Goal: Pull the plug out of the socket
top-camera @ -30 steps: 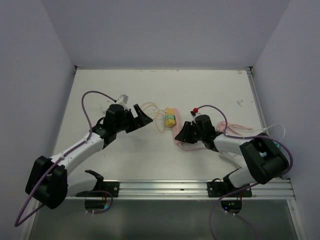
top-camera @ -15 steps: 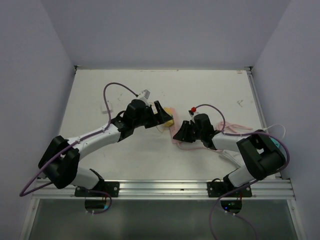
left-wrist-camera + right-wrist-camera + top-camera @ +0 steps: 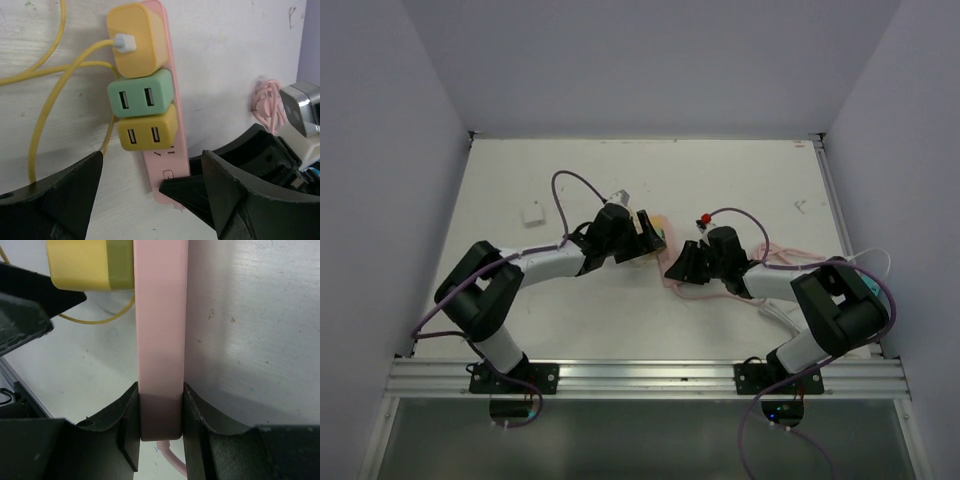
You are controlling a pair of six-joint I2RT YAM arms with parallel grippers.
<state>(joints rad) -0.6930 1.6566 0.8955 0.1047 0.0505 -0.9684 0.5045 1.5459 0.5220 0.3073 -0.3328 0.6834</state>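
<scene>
Pink power strip (image 3: 176, 85) sits clamped in your right fingers (image 3: 127, 427), but all three plugs (image 3: 141, 96) are seated and your left fingers (image 3: 65, 200) stand apart beside them, gripping nothing.

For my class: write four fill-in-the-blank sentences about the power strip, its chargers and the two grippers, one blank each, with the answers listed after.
1. The right gripper is shut on one end of the ____ power strip.
2. Plugged into the strip in a row are ____ chargers.
3. The middle charger is coloured ____.
4. The left gripper holds nothing; its jaws stand ____.

Missing words: pink; three; green; open.
</scene>
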